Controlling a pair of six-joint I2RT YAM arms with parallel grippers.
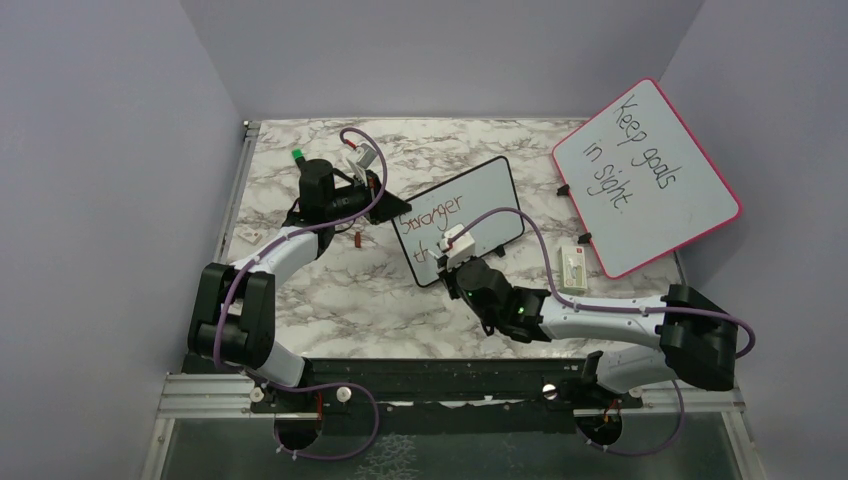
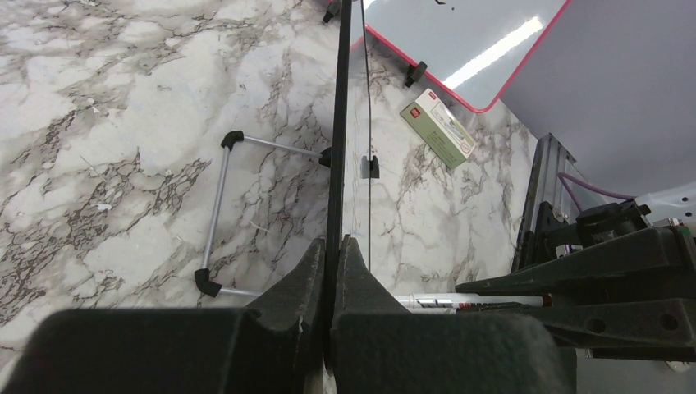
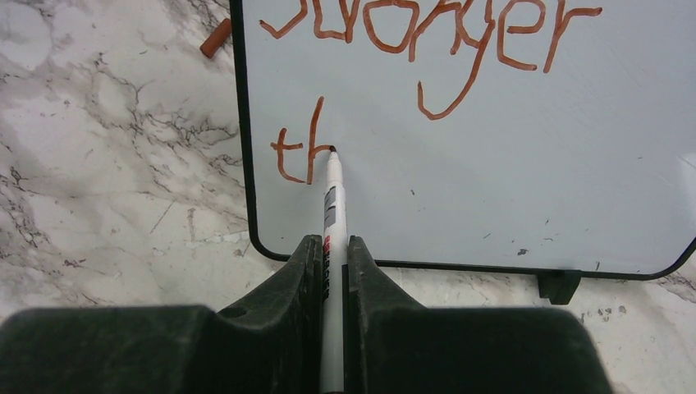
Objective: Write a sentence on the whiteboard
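Reddish-brown sentence (image 3: 435, 57) reads "Stronger", then "th" beneath. Your right gripper (image 3: 332, 244) is pinched tight on the marker (image 3: 331, 197), tip touching the whiteboard (image 3: 492, 164), which stands mid-way across the marble table (image 1: 330, 300). Your left gripper (image 2: 332, 246) is clamped on the board's edge.

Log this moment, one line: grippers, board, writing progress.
left gripper: shut on whiteboard edge | right gripper: shut on marker, tip on whiteboard | sentence: "Stronger" written, second line at "th"
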